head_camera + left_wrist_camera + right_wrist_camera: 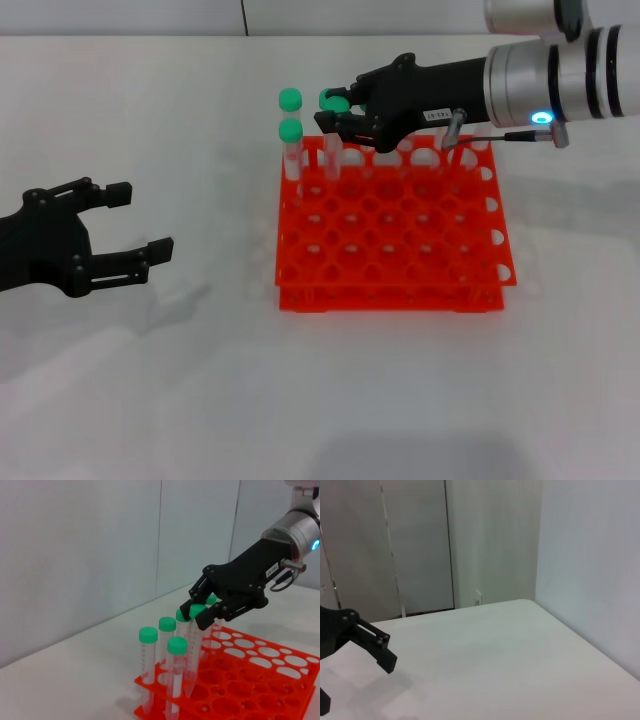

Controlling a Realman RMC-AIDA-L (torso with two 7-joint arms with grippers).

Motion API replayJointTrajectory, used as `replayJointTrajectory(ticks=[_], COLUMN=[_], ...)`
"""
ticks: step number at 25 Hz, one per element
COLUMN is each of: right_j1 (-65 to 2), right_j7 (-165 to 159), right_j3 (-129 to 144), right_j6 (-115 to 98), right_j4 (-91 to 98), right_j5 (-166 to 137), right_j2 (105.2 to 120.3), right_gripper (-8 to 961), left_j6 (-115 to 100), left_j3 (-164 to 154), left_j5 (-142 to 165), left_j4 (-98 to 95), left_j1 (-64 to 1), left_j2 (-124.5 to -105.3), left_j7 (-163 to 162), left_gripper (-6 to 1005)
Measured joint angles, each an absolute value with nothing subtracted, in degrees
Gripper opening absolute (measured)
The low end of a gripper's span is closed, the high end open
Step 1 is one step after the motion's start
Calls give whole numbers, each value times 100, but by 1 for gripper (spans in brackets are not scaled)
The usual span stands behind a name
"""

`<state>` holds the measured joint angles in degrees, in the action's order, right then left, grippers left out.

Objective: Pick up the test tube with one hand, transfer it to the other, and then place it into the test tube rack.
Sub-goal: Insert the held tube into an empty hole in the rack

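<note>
My right gripper (pixel 333 111), the one with the white label, hangs over the far left corner of the orange-red test tube rack (pixel 400 272). It is shut on the green cap of a clear test tube (pixel 331 152). In the left wrist view the right gripper (pixel 200 611) holds this tube (pixel 192 655) slightly tilted, with its lower end just above the rack's holes (pixel 260 682). My left gripper (pixel 140 222) is open and empty, raised over the table well left of the rack.
Two more green-capped tubes (pixel 290 99) (pixel 290 131) stand upright along the rack's left edge; the left wrist view shows several (pixel 148 636) (pixel 177 646) crowded round the held one. The right wrist view shows the left gripper's fingers (pixel 377 647), the white table and walls.
</note>
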<state>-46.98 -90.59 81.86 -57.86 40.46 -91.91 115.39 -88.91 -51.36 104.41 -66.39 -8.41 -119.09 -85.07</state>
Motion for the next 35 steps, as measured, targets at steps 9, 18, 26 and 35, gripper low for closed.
replayJointTrajectory(ticks=[9,18,26,35], right_j1=[-4750,-4773,-4793,-4570], right_j7=[-9072,-9135,-9139,-9148], right_j3=[8262,8407,8475,8359], right_j6=[-5737,-5696,-5643,-6010], right_j4=[4001,3998,4010,4378], right_j5=[-9194,-9194,-9193,-9128], right_j2=[11546,11549,11548,11530], right_gripper=[258,259,269,545], left_j6=[-8885,-8885,-8886,-8950], left_j3=[-5132,-5132,-5129,-4947], left_j5=[10446,10440,10424,10372], left_j4=[-6579,-6560,-6468,-6441], left_j1=[-882,-888,-889,-868], left_j2=[-11909,-11909,-11909,-11909], left_j7=[-8496,-8437,-8397,-8344], left_gripper=[862,861,861,862])
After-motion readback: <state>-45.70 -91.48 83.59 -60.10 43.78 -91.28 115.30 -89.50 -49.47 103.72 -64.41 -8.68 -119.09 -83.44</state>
